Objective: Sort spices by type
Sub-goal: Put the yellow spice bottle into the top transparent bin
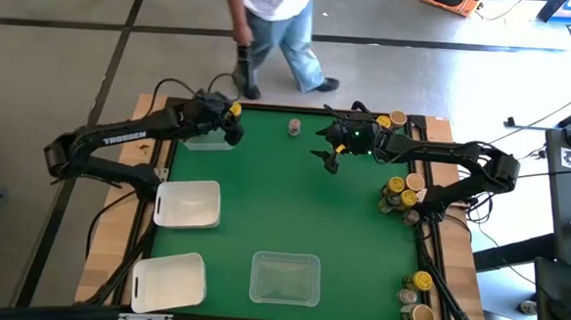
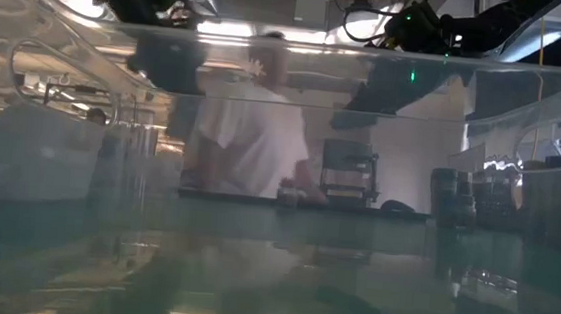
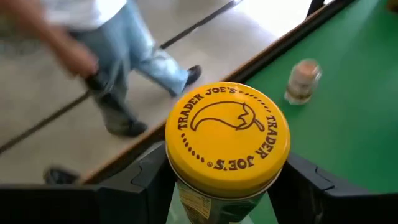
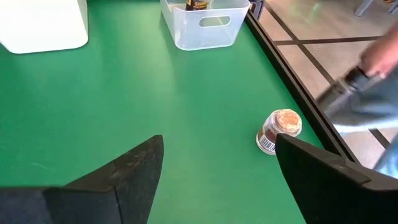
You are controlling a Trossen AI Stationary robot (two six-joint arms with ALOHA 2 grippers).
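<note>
A green table (image 1: 293,209) is seen from above, with two dark robot arms reaching in from either side.

The left gripper (image 1: 231,118) is at the far left of the table, above a clear tray (image 1: 208,139) that sits at the far edge. Its fingers are clamped on a yellow-lidded spice jar (image 3: 227,134), held upright; the lid reads "Trader Joe's".

The right gripper (image 1: 327,152) hovers over the far middle of the table, its fingers spread apart and holding nothing. Just left of it, near the far edge, a single jar with an orange-tan lid (image 4: 281,129) stands alone on the green surface.

More spice jars are grouped along the right side: a cluster (image 1: 402,194) with yellow and tan lids midway down the right edge, a few jars (image 1: 392,119) at the far right corner, and another few (image 1: 417,299) at the near right corner.

Two white trays lie on the left: one (image 1: 187,203) midway along, one (image 1: 169,281) at the near left corner. A second clear tray (image 1: 284,279) sits at the near middle.

Beyond the far edge, a person (image 1: 273,32) in a white shirt and blue jeans is on the floor behind the table.
</note>
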